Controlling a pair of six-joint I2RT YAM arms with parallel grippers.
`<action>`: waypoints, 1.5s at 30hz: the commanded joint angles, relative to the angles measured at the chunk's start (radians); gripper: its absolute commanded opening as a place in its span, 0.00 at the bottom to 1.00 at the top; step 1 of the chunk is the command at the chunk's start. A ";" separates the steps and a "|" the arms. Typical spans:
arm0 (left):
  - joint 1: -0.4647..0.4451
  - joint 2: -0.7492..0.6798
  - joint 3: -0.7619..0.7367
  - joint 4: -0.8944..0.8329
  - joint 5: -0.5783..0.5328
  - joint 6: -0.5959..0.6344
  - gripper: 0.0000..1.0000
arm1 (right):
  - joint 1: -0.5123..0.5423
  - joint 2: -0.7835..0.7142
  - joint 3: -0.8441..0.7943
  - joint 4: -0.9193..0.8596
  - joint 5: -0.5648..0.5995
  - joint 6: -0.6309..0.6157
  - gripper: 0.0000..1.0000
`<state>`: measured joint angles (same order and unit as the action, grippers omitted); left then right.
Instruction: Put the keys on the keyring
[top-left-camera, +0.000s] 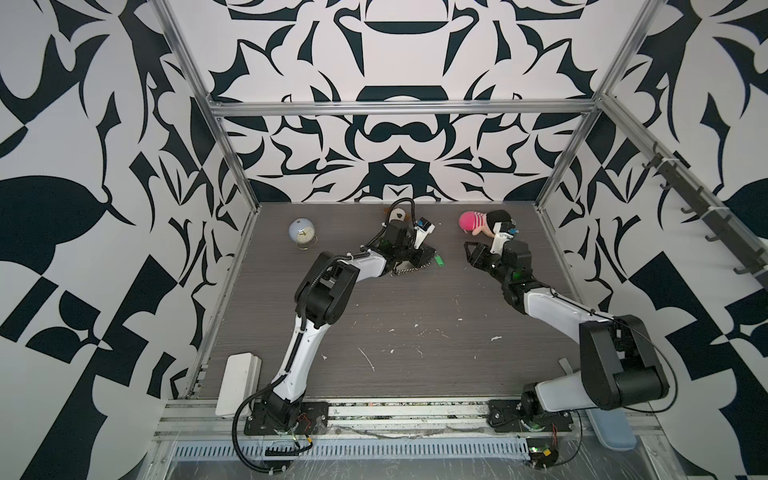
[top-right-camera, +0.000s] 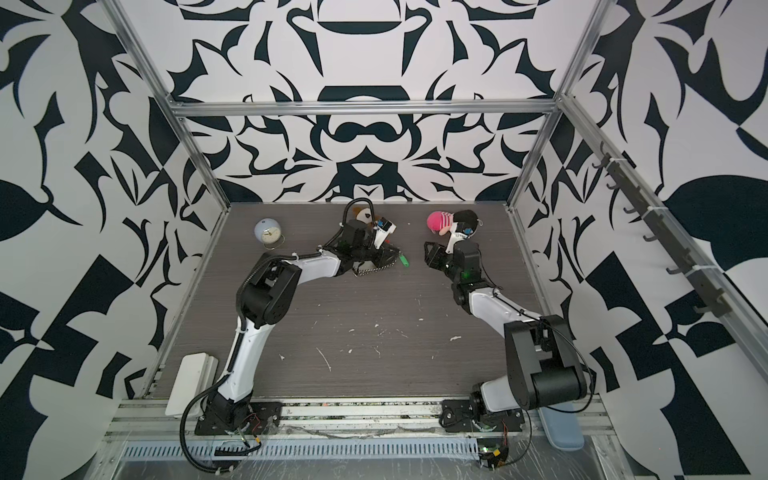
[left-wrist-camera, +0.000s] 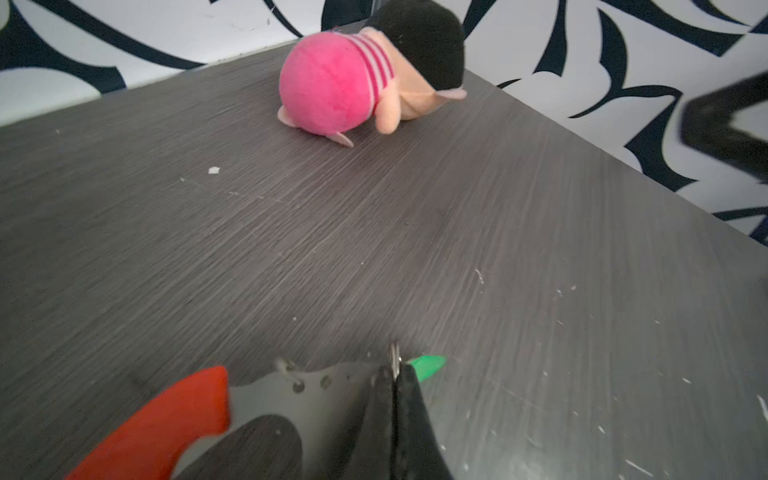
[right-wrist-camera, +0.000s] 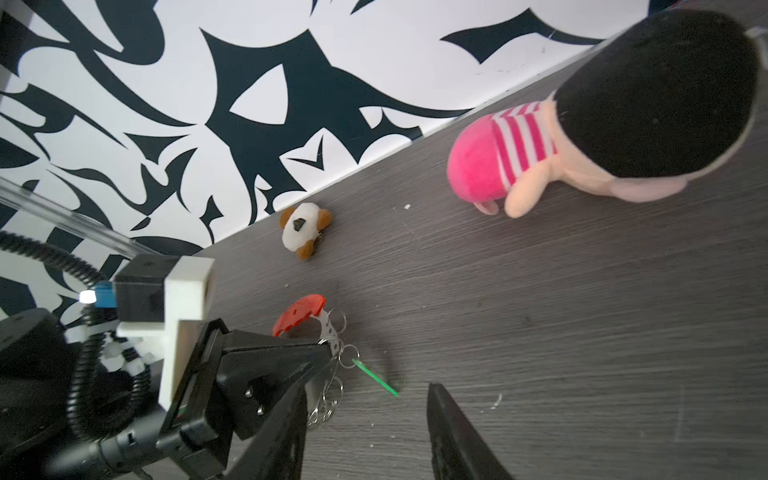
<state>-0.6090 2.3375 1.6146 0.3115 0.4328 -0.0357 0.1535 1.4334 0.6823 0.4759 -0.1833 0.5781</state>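
Toward far-centre of table (top-left-camera: 415, 332), both top views: left gripper (top-left-camera: 430, 254) (top-right-camera: 394, 253) down low, pinched closed on keyring (top-left-camera: 409, 271) (top-right-camera: 373, 270), chain bunched beneath. Looks like a pin-down hold, to stop loose links sliding during threading. Green key tag (top-left-camera: 439, 260) (top-right-camera: 404, 260) flat on table just beside that gripper's tip, on side facing right gripper (top-left-camera: 471, 252) (top-right-camera: 430, 252). Right gripper apart from tag, jaws spread, nothing betw. them; prob. lining up for tag. Off to sides, not involved: globe (top-left-camera: 300, 232), pink plush (top-left-camera: 471, 221), small dog plush (top-right-camera: 365, 214).

Left wrist view: jaws pressed together w/ thin wire ring nipped at very tip. Green key tag (left-wrist-camera: 428, 367) poking out just past them. Orange-red strip (left-wrist-camera: 166, 419) of keyring and its grey metal plate (left-wrist-camera: 316, 399) close under cam. Grips ring edge-on, presumably to hold it up and steady for threading.

Right wrist view: left gripper (right-wrist-camera: 328, 353) tip meeting cluster of rings (right-wrist-camera: 332, 399), orange-red strip (right-wrist-camera: 299, 318) beyond. Green key tag (right-wrist-camera: 376, 380) seen edge-on, one end touching a ring. Can't tell if already threaded or only resting against it. Right gripper's fingers (right-wrist-camera: 453, 432) wide apart, empty, tag just ahead of them. Reads as approach to grab tag, w/ threading prob. not finished.
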 joint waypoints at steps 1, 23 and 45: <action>0.003 0.014 0.074 -0.037 -0.030 -0.050 0.00 | -0.008 -0.019 -0.010 0.018 0.012 0.014 0.51; 0.146 -0.710 -0.649 -0.033 -0.529 0.063 1.00 | -0.026 -0.149 0.019 -0.332 0.761 -0.204 0.92; 0.329 -0.925 -0.979 0.136 -0.984 0.014 1.00 | -0.026 -0.006 -0.300 0.301 0.635 -0.521 0.99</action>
<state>-0.3134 1.4223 0.6624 0.3828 -0.4927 -0.0029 0.1284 1.3945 0.3958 0.6247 0.4591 0.0818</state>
